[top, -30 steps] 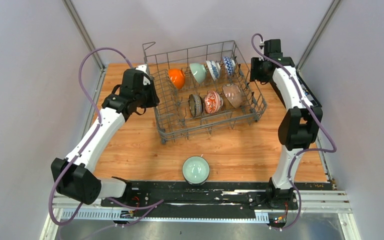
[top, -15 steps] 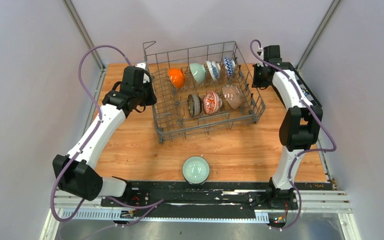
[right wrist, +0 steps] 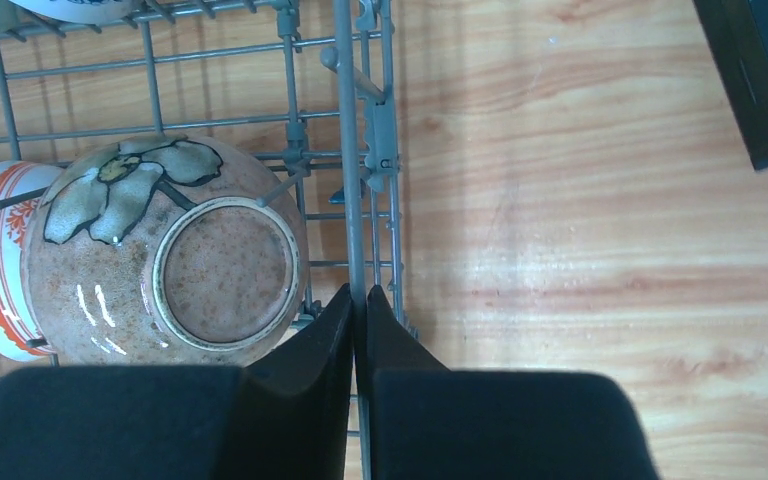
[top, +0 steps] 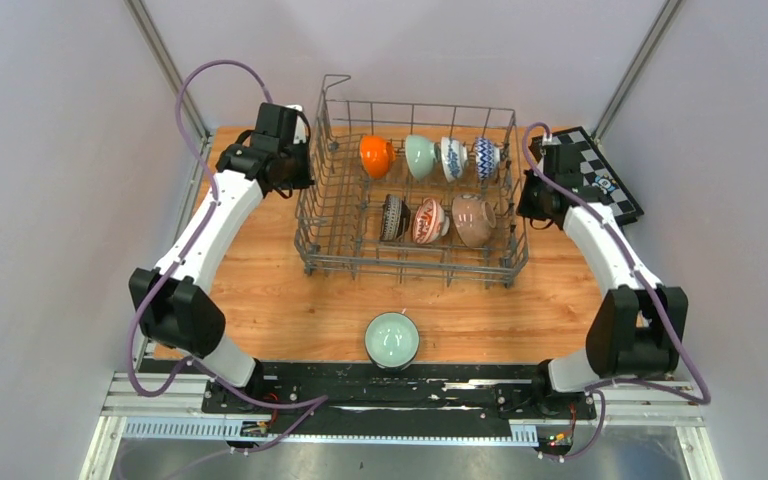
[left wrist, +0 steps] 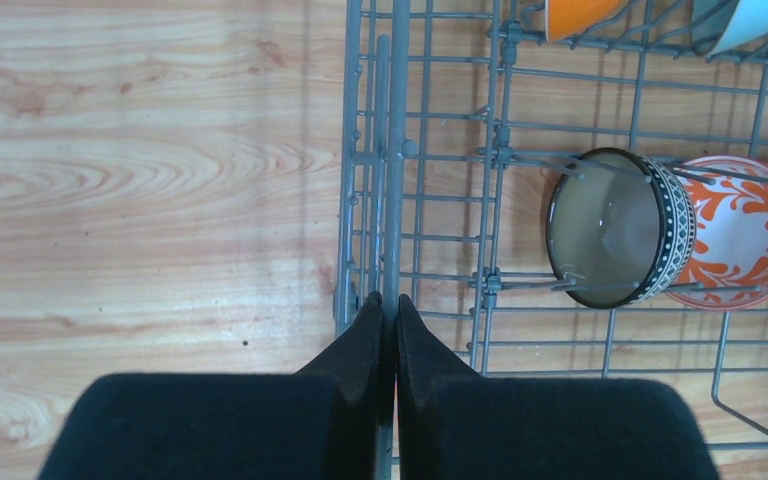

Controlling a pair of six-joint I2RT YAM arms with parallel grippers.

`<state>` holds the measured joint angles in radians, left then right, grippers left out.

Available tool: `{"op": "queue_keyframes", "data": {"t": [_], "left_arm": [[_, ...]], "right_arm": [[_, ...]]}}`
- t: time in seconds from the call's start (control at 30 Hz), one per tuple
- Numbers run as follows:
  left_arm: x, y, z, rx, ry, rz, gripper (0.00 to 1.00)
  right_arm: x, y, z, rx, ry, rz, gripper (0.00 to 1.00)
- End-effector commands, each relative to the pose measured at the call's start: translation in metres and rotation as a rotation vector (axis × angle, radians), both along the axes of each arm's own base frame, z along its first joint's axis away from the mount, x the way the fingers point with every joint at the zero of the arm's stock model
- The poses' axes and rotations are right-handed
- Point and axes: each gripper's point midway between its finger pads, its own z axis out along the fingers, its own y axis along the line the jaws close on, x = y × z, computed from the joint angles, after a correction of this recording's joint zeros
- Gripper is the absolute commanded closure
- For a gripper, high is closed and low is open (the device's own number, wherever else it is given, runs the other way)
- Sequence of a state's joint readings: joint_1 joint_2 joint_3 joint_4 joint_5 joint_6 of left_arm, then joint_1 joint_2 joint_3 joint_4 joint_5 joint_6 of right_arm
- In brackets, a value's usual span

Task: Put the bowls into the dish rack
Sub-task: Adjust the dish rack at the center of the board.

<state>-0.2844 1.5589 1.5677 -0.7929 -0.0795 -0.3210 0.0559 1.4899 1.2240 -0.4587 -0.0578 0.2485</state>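
The grey wire dish rack (top: 410,262) stands square on the wooden table and holds several bowls on edge, among them orange (top: 377,155), pale green (top: 419,156) and red-white (top: 427,221). A further pale green bowl (top: 392,339) sits upright on the table near the front edge. My left gripper (left wrist: 387,300) is shut on the rack's left rim wire (left wrist: 397,150), next to a dark-rimmed beige bowl (left wrist: 605,225). My right gripper (right wrist: 360,292) is shut on the right rim wire (right wrist: 345,150), beside a brown flowered bowl (right wrist: 160,250).
A black-and-white chequered board (top: 600,175) lies at the table's back right corner, just behind the right wrist. Bare wood runs along the front, on both sides of the lone bowl. Grey walls close in the table on three sides.
Both grippers have closed on the rack's rims. The rack has swung from a skewed angle to square and shifted right. The right arm has swung down, uncovering the chequered board.
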Motion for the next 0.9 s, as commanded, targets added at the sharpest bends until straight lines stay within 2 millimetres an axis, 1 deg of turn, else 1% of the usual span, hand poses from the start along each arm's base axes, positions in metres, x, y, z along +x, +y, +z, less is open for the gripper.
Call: {"op": "queue_keyframes", "data": {"t": [0.0, 0.13, 0.3, 0.33, 0.4, 0.47, 0.5, 0.6, 0.63, 0.67, 0.7, 0.73, 0.77, 0.8, 0.83, 0.87], "left_arm": [[0.030, -0.037, 0.039, -0.103, -0.129, -0.120, 1.00], [0.042, -0.042, 0.037, -0.091, -0.099, -0.138, 1.00], [0.040, -0.037, 0.046, -0.078, -0.122, -0.124, 1.00], [0.038, -0.036, 0.047, -0.077, -0.121, -0.123, 0.98], [0.033, -0.032, 0.046, -0.065, -0.112, -0.118, 0.89], [0.027, -0.028, 0.045, -0.050, -0.111, -0.110, 0.83], [0.026, -0.022, 0.046, -0.032, -0.118, -0.090, 0.79], [0.019, -0.016, 0.049, -0.022, -0.126, -0.076, 0.68], [0.016, -0.015, 0.052, -0.020, -0.135, -0.070, 0.62], [0.014, -0.013, 0.055, -0.018, -0.140, -0.065, 0.57], [0.011, -0.011, 0.058, -0.018, -0.147, -0.061, 0.52], [0.009, -0.009, 0.060, -0.014, -0.153, -0.055, 0.48], [0.005, -0.006, 0.064, -0.010, -0.165, -0.049, 0.43], [0.002, -0.003, 0.068, -0.005, -0.178, -0.039, 0.38], [-0.002, 0.000, 0.070, -0.003, -0.184, -0.033, 0.34], [-0.007, 0.001, 0.073, -0.006, -0.195, -0.032, 0.32]], "right_arm": [[-0.019, 0.002, 0.005, 0.063, -0.058, -0.079, 0.98], [-0.021, -0.003, 0.005, 0.040, -0.071, -0.090, 0.97], [-0.014, -0.004, 0.004, 0.029, -0.053, -0.096, 0.97], [-0.013, -0.004, 0.005, 0.035, -0.055, -0.098, 0.98], [-0.012, -0.003, 0.009, 0.044, -0.069, -0.098, 0.97], [-0.011, -0.002, 0.017, 0.050, -0.091, -0.097, 0.97], [-0.011, -0.002, 0.021, 0.049, -0.102, -0.097, 0.97], [-0.013, -0.007, 0.031, 0.029, -0.123, -0.115, 0.97], [-0.014, -0.011, 0.035, 0.004, -0.130, -0.132, 0.95], [-0.015, -0.013, 0.040, -0.012, -0.138, -0.136, 0.88], [-0.017, -0.014, 0.044, -0.024, -0.140, -0.139, 0.84], [-0.020, -0.014, 0.050, -0.038, -0.149, -0.137, 0.77], [-0.023, -0.014, 0.060, -0.050, -0.173, -0.134, 0.69], [-0.026, -0.013, 0.068, -0.059, -0.194, -0.132, 0.64], [-0.029, -0.013, 0.075, -0.066, -0.209, -0.130, 0.57], [-0.032, -0.012, 0.083, -0.071, -0.227, -0.129, 0.52]]}}
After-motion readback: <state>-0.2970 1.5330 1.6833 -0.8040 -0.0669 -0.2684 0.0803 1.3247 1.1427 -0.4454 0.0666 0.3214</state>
